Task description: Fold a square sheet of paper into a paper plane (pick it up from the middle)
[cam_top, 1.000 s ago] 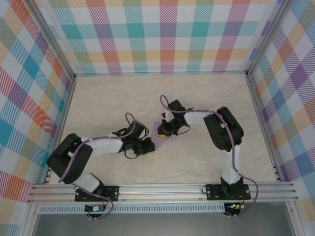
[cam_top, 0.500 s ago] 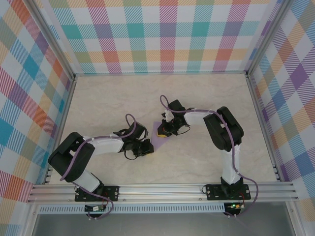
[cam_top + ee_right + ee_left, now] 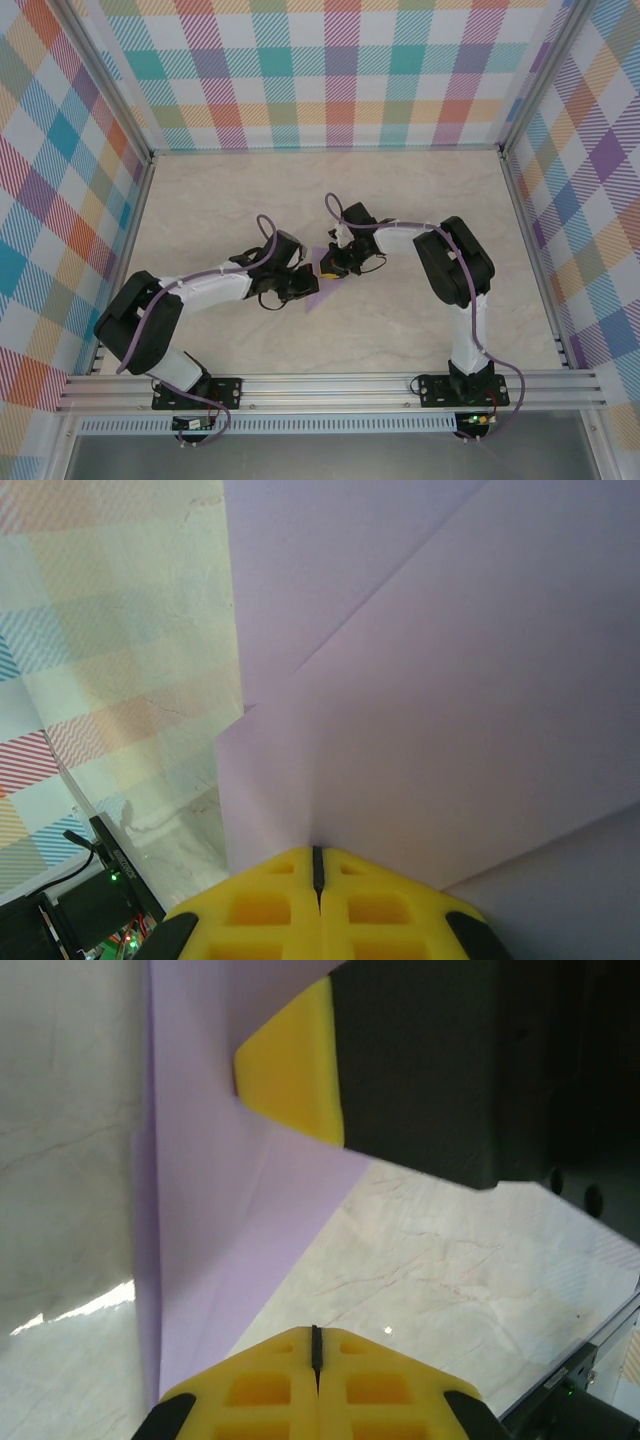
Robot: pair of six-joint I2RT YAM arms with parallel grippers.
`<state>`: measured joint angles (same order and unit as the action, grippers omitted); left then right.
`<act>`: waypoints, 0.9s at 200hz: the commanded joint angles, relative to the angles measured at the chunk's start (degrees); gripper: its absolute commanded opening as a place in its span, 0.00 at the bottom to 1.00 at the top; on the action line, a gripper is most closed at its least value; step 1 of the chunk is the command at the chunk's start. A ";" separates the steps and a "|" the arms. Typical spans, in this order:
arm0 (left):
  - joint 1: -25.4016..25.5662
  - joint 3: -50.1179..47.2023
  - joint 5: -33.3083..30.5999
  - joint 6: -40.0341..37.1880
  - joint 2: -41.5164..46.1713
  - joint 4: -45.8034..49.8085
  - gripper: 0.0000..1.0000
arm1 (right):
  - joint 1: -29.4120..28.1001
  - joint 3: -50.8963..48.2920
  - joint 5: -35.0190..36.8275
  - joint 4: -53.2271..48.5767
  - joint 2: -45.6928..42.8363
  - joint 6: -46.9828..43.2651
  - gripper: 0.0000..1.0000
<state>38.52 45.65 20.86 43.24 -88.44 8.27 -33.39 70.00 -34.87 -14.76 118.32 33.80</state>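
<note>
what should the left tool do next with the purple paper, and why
Probably lower the left tool slightly and press the paper's edge flat toward the pale marbled table: it is shut on nothing, and only the right tool is on the thin light-purple paper sheet, which shows overlapping folded layers.

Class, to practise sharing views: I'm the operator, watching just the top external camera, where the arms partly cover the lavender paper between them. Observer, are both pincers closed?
Observer: Yes. In the left wrist view the left pincer is shut, fingers together, its tip at an edge of the lavender paper.
Operator: And the right one?
Observer: The right pincer is shut too, with its tip against the paper. I cannot tell whether it pinches the paper.
Operator: Is the paper folded yet?
Observer: Yes. The right wrist view shows overlapping layers with a slanted edge across them.
</note>
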 commanded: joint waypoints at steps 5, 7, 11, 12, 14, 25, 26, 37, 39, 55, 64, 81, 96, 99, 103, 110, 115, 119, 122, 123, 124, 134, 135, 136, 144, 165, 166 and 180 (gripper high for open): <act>0.48 0.56 -1.09 -0.55 -3.88 2.30 0.01 | -0.19 -1.62 7.92 -4.46 5.25 -0.78 0.00; 0.50 0.47 -1.09 -0.60 -4.09 2.21 0.01 | -0.19 -1.62 7.94 -4.48 5.27 -0.76 0.00; 0.57 0.19 -1.02 -0.54 -4.41 1.96 0.00 | -0.19 -1.60 7.89 -4.48 5.32 -0.76 0.00; 0.58 0.17 -1.01 -0.58 -4.48 1.90 0.00 | -0.23 -1.56 7.89 -4.48 5.33 -0.76 0.00; 0.56 0.10 -0.94 -0.52 -4.66 1.74 0.00 | -0.20 -1.54 7.91 -4.53 5.32 -0.75 0.00; 0.59 -0.28 -0.42 -0.37 -5.58 1.40 0.00 | -0.19 -1.53 7.89 -4.60 5.33 -0.78 0.00; 0.59 -0.29 -0.40 -0.36 -5.63 1.40 0.00 | -0.23 -1.53 7.89 -4.59 5.29 -0.77 0.00; 0.76 -0.62 -0.38 -0.35 -6.40 1.70 0.00 | -0.23 -1.53 7.89 -4.66 5.29 -0.77 0.00; 0.76 -0.69 -0.38 -0.38 -6.50 1.73 0.00 | -0.24 -1.53 7.91 -4.66 5.33 -0.80 0.00; 0.85 -1.81 -0.68 -0.45 -6.92 2.29 0.00 | -0.22 -1.53 8.01 -4.66 5.32 -0.78 0.00; 0.90 -2.38 -0.97 -0.57 -6.87 2.88 0.00 | -0.20 -1.52 8.06 -4.66 5.40 -0.84 0.00; 0.94 -4.10 -1.68 -0.60 -6.19 3.65 0.00 | -0.19 -1.62 8.35 -4.72 5.44 -0.98 0.00; 0.94 -6.07 -1.70 -0.59 -5.49 3.77 0.00 | -0.19 -1.62 8.82 -4.83 5.58 -0.95 0.00; 0.94 -6.47 -1.62 -0.57 -5.35 3.77 0.00 | -0.19 -1.62 8.79 -4.97 5.61 -0.93 0.00; 0.97 -6.99 -1.47 -0.50 -5.19 3.69 0.00 | -0.19 -1.62 8.97 -5.00 5.75 -0.94 0.00; 0.98 -7.91 -1.20 -0.50 -4.78 3.68 0.00 | -0.19 -1.53 9.10 -5.08 5.86 -0.81 0.00; 1.05 -8.56 -1.03 -0.44 -4.49 3.76 0.00 | -0.25 -1.53 9.26 -5.10 5.85 -0.84 0.00; 1.11 -8.99 -0.86 -0.44 -4.23 3.81 0.00 | -0.19 -1.53 9.31 -5.17 5.93 -0.75 0.00; 1.18 -9.46 -0.72 -0.44 -3.98 3.85 0.00 | -0.19 -1.53 9.45 -5.12 5.87 -0.78 0.00; 1.19 -9.54 -0.68 -0.44 -3.87 3.90 0.00 | -0.19 -1.53 9.46 -5.15 5.91 -0.77 0.00; 1.20 -9.62 -0.62 -0.44 -3.77 3.92 0.00 | -0.19 -1.53 9.47 -5.17 5.93 -0.76 0.00; 1.27 -10.66 -0.26 -0.60 -2.88 4.41 0.00 | -0.21 -1.53 9.66 -5.33 5.96 -0.76 0.00; 1.28 -10.75 -0.19 -0.56 -2.79 4.44 0.00 | -0.20 -1.49 9.70 -5.30 6.00 -0.76 0.00; 1.29 -10.84 -0.16 -0.55 -2.66 4.46 0.00 | -0.19 -1.46 9.76 -5.29 5.98 -0.75 0.00; 1.29 -11.63 0.26 -0.62 -1.80 4.85 0.00 | -0.20 -1.44 9.90 -5.47 5.98 -0.83 0.00; 1.41 -12.82 1.36 -1.25 0.72 6.33 0.00 | -0.19 -1.44 9.86 -5.46 6.06 -0.75 0.00; 1.44 -12.84 1.37 -1.33 0.81 6.41 0.00 | -0.19 -1.44 9.89 -5.50 6.05 -0.75 0.00; 1.47 -12.32 1.28 -2.41 2.42 9.47 0.00 | -0.22 -1.49 9.85 -5.56 6.05 -0.74 0.00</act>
<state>38.94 35.75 20.53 42.83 -87.72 3.57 -33.39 70.63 -34.81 -15.77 118.58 33.80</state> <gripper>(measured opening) 0.040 0.045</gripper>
